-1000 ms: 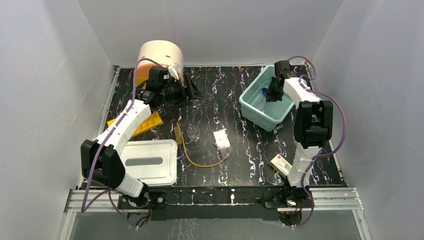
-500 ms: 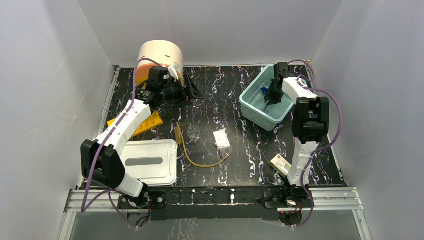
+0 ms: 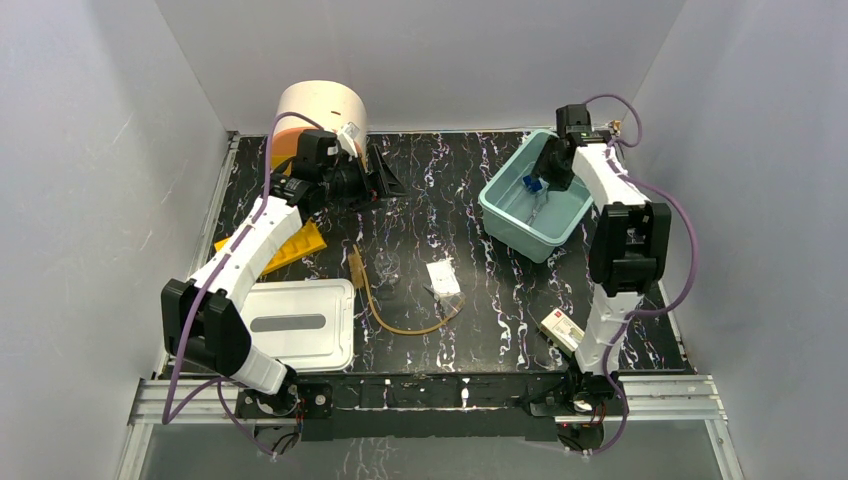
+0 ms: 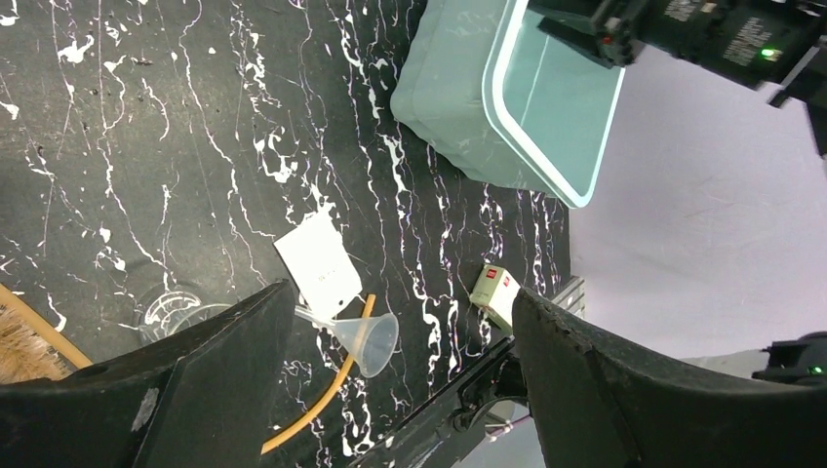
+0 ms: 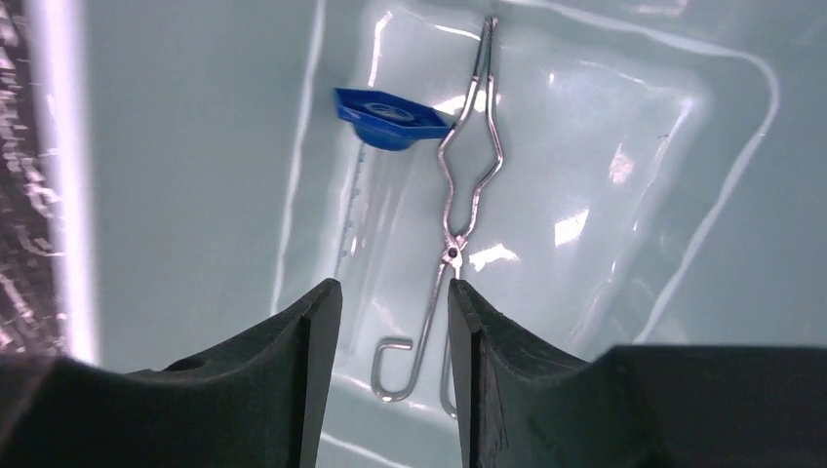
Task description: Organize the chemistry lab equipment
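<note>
Right gripper [image 5: 394, 292]: fingers [image 5: 302, 370] opening, nearly half parted, nothing pinched, hanging over the pale teal plastic bin [image 5: 176, 146]. Down on the bin floor lies the wire metal clamp [image 5: 468, 195], flat, just beside the blue-tipped piece [image 5: 390, 117] (its clear body is hard to make out). Left gripper [image 4: 400, 292]: jaws spread wide, empty, up by the beige cylinder [image 3: 320, 105]. Amber rubber hose [image 3: 412, 331], tiny clear glass flask [image 3: 387, 268] and white packet [image 3: 443, 277] lie mid-table.
</note>
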Motion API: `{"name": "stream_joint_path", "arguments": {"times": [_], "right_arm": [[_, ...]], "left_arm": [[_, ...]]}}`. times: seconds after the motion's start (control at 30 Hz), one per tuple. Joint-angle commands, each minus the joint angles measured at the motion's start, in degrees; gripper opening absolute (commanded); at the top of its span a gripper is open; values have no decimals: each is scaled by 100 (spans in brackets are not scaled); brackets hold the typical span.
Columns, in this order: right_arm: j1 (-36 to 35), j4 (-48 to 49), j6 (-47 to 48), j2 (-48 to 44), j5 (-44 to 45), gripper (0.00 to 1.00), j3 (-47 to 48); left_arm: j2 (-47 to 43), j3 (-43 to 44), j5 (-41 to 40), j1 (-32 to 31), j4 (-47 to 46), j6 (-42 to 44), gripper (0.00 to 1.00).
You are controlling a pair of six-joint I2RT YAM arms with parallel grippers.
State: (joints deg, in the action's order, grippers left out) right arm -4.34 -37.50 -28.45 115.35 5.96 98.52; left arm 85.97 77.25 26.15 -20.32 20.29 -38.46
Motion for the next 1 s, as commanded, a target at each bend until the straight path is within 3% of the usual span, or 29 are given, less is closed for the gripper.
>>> {"name": "stream_joint_path", "arguments": {"times": [0.0,0.17,0.3,0.57,0.77,0.97], "right_arm": [[19,94,287,-901,-223,53,160],[-128,466,532,-1571,-1116,54,-154],[-545,829,602,-2158,-1237,55,-479],[-2031,1515,948,-2943,-982,59,-1268],[-3721,766,1534,-2924,-14,68,-1462],[-4163,585,1064,-3151,13,69,-2653]], "left_arm": [[-62,168,-72,27,198,85,81],[-184,-17,-532,22,562,123,81],[-307,-199,-1018,27,1064,184,81],[-627,-678,-1426,24,1476,241,77],[-694,-735,-1474,24,1486,226,77],[-753,-651,-1951,19,1503,108,77]]}}
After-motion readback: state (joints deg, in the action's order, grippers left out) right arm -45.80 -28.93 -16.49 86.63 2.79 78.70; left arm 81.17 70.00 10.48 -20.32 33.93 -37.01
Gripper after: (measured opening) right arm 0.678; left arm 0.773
